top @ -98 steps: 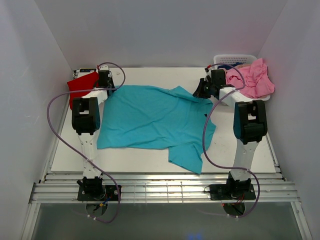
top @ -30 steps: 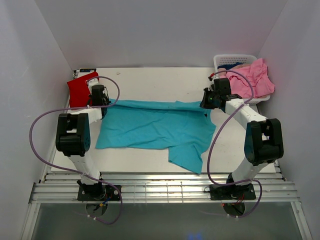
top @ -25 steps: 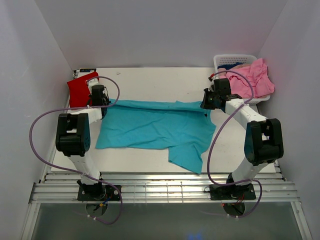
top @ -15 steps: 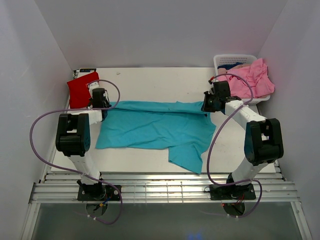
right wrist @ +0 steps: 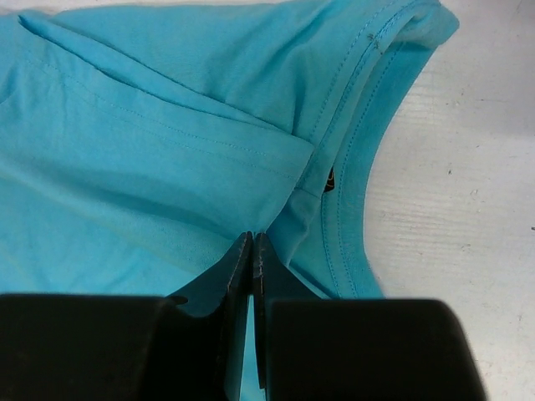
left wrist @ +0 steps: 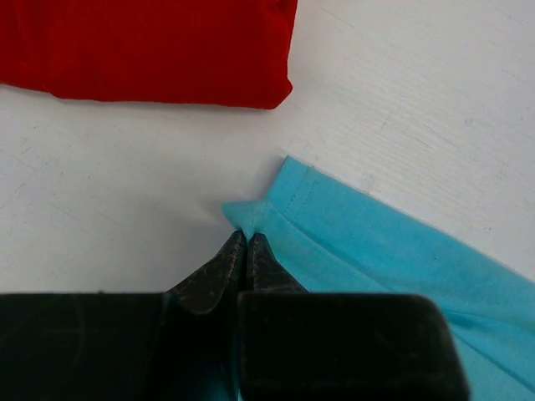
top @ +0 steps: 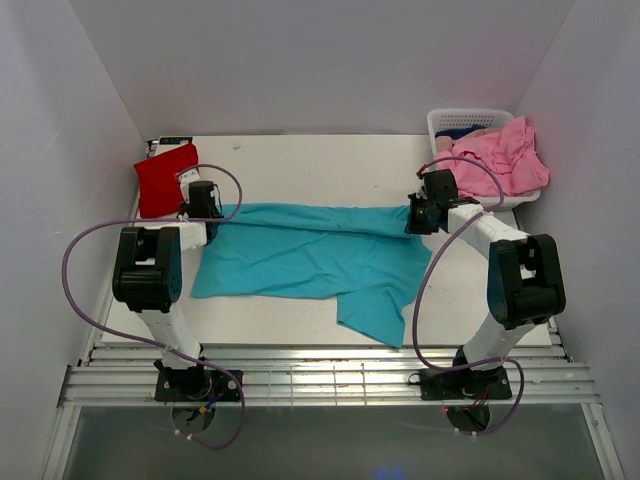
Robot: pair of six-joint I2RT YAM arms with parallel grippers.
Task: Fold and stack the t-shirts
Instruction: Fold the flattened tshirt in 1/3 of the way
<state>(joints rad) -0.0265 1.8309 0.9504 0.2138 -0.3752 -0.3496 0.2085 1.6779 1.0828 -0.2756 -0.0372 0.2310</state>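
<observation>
A teal t-shirt (top: 310, 262) lies spread across the middle of the white table (top: 320, 170), its far edge turned over toward the front. My left gripper (top: 207, 212) is shut on the shirt's far left corner (left wrist: 251, 213), the fingertips (left wrist: 235, 251) pinched together on the hem. My right gripper (top: 416, 217) is shut on a fold of teal cloth beside the collar (right wrist: 351, 175). A folded red t-shirt (top: 162, 178) lies at the far left corner of the table, just beyond the left gripper, and it fills the top of the left wrist view (left wrist: 150, 50).
A white slotted basket (top: 468, 119) stands at the far right corner with crumpled pink shirts (top: 503, 157) spilling over its front. One teal sleeve (top: 378, 312) hangs toward the table's near edge. White walls close in on three sides.
Both grippers have come toward the near edge, drawing the teal shirt's far edge over the cloth. The strip of bare table behind the shirt has widened.
</observation>
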